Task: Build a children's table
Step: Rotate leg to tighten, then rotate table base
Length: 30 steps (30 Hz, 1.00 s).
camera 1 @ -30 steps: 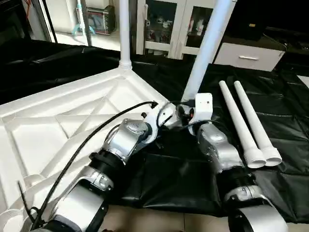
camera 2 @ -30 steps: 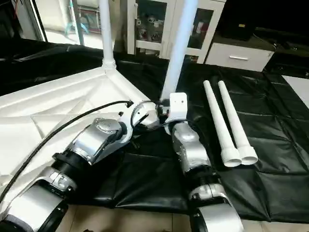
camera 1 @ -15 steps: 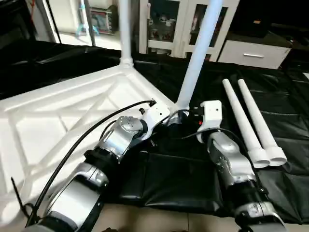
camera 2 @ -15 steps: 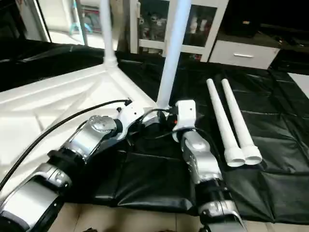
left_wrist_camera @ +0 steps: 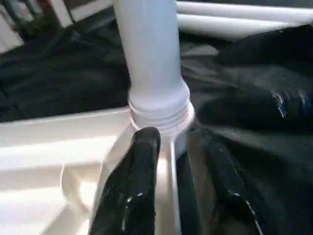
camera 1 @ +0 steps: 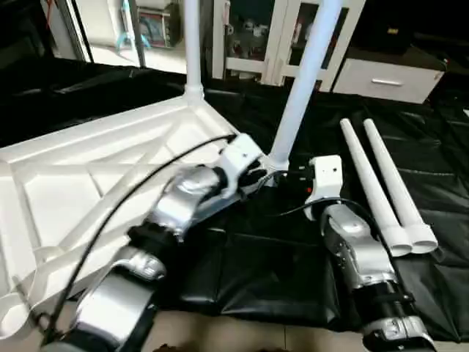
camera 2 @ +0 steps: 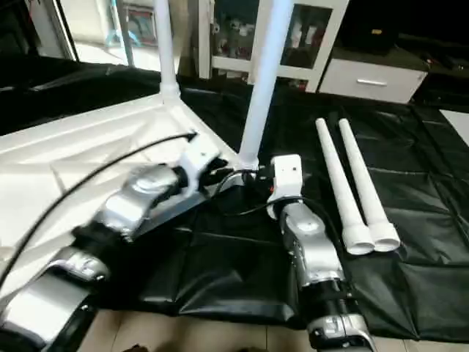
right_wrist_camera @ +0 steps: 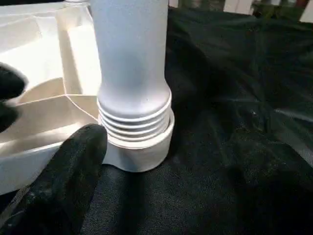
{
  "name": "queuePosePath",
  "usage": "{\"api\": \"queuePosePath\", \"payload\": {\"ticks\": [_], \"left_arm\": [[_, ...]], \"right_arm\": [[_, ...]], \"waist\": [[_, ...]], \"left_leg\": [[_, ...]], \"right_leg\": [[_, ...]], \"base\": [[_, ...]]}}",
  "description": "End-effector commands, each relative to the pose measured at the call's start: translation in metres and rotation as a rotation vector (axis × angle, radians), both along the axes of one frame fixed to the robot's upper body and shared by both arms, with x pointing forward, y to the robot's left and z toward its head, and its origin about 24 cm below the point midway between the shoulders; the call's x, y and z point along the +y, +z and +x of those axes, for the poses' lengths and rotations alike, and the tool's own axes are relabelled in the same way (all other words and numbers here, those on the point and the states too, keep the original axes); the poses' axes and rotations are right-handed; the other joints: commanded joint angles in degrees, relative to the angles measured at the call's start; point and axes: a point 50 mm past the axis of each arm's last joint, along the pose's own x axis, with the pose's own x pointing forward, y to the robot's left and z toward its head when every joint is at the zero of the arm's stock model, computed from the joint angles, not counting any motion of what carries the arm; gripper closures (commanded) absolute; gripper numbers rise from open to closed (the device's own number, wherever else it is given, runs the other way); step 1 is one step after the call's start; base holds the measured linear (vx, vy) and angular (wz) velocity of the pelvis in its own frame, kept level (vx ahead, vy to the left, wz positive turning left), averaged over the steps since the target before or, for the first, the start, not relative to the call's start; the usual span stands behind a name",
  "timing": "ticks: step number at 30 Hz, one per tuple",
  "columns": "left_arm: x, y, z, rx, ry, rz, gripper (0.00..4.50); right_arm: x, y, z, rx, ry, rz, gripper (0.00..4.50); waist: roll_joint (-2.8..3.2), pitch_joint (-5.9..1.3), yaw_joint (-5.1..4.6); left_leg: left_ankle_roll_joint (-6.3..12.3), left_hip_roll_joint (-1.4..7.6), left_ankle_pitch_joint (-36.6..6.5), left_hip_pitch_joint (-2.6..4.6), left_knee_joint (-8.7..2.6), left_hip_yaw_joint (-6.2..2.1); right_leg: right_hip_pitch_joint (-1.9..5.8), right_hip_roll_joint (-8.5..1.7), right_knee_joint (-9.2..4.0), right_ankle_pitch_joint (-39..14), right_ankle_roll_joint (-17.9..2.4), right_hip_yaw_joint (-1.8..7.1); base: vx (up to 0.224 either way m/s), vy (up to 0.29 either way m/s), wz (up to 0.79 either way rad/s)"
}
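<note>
The children's table lies upside down, its white ribbed top (camera 1: 88,169) on the left. One leg (camera 1: 192,44) stands upright in the far corner socket. Another leg (camera 1: 302,81) stands in the near corner socket (right_wrist_camera: 139,147), its threaded end showing above the rim. Two more legs (camera 1: 381,183) lie side by side on the black mat to the right. My left gripper (camera 1: 256,174) is at the base of the near leg, its fingers (left_wrist_camera: 134,186) a little apart either side of the top's rim. My right gripper (camera 1: 292,180) is open just right of that base, one finger (right_wrist_camera: 68,181) clear of the socket.
A black mat (camera 1: 264,257) covers the table top under the work, ending above the bare floor at the front. White cabinets with glass doors (camera 1: 256,37) and a low drawer unit (camera 1: 381,77) stand behind.
My left gripper has gone from shut to slightly open at the leg's base. The right gripper has opened wider and drawn back a little from the leg. The camera has shifted.
</note>
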Motion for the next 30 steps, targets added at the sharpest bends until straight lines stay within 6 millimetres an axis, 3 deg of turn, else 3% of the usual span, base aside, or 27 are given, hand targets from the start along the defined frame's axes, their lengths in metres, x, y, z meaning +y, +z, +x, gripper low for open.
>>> {"api": "queuePosePath", "payload": {"ticks": [1, 2, 3, 8, 11, 16, 19, 23, 30], "left_arm": [[0.009, 0.001, -0.011, 0.038, -0.077, 0.042, 2.95], [0.013, 0.000, -0.015, 0.046, -0.097, 0.056, 2.95], [0.019, -0.001, -0.021, 0.067, -0.125, 0.069, 2.76], [0.032, 0.004, -0.047, 0.165, -0.261, 0.105, 2.71], [0.041, 0.004, -0.051, 0.193, -0.271, 0.177, 2.71], [0.062, 0.005, -0.051, 0.207, -0.196, 0.316, 2.71], [0.069, 0.002, -0.046, 0.209, -0.132, 0.364, 2.71], [0.069, -0.001, -0.040, 0.209, -0.082, 0.390, 2.71], [0.062, -0.009, -0.023, 0.173, 0.012, 0.417, 2.71]], "right_arm": [[-0.004, 0.004, -0.002, -0.011, 0.023, 0.004, 0.17], [-0.005, 0.004, -0.003, -0.011, 0.026, 0.006, 0.17], [-0.006, 0.004, -0.004, -0.010, 0.027, 0.008, 0.17], [-0.012, 0.003, -0.006, -0.004, 0.018, 0.003, 0.17], [-0.012, 0.003, -0.007, -0.003, 0.032, 0.002, 0.17], [-0.009, 0.004, -0.015, 0.009, 0.125, -0.009, 0.17], [-0.011, 0.004, -0.018, 0.009, 0.137, -0.015, 0.17], [-0.012, 0.003, -0.019, 0.013, 0.131, -0.016, 0.17], [-0.013, 0.004, -0.019, 0.017, 0.127, -0.017, 0.17]], "waist": [[-0.26, -3.96, 0.08], [-0.03, -3.84, -0.15], [0.01, -3.74, -0.20], [0.31, -3.56, -0.15], [0.32, -3.50, -0.18], [0.45, -3.42, -0.36], [0.41, -3.43, -0.56], [0.36, -3.41, -0.78], [0.13, -3.42, -1.01]], "left_leg": [[2.96, 1.36, -5.2, 0.28, -4.18, 0.30], [2.46, 1.40, -5.7, 0.10, -4.31, 0.28], [2.24, 1.30, -6.1, 0.23, -4.33, 0.35], [-0.08, 1.48, -8.1, 0.55, -4.66, 0.36], [-0.53, 1.11, -7.9, 0.36, -4.67, 0.38], [-0.64, 1.02, -8.4, 0.21, -4.70, 0.23], [-0.86, 1.00, -8.4, 0.18, -4.70, 0.20], [-1.01, 0.90, -10.0, 0.23, -4.66, 0.16], [-0.68, 0.71, -11.8, -0.05, -4.63, -0.14]], "right_leg": [[3.67, -3.24, -2.72, -8.6, -11.3, 2.95], [3.55, -3.08, -2.79, -9.8, -10.8, 2.98], [3.36, -2.95, -3.00, -10.3, -10.5, 2.99], [3.03, -2.85, -2.85, -11.4, -10.0, 3.10], [3.31, -2.61, -2.78, -10.7, -9.6, 3.16], [3.45, -2.56, -3.01, -12.4, -8.1, 3.20], [3.41, -2.59, -3.14, -13.0, -8.5, 3.16], [3.30, -2.63, -3.59, -15.9, -8.0, 3.15], [3.24, -2.68, -4.48, -21.6, -5.5, 2.93]], "base": [[0.000, 0.000, 0.00], [0.000, 0.000, 0.00], [0.000, 0.000, 0.00], [0.000, 0.000, 0.00], [0.000, 0.000, 0.00], [0.000, 0.000, 0.00], [0.000, 0.000, 0.00], [0.000, 0.000, 0.00], [0.000, 0.000, 0.00]]}}
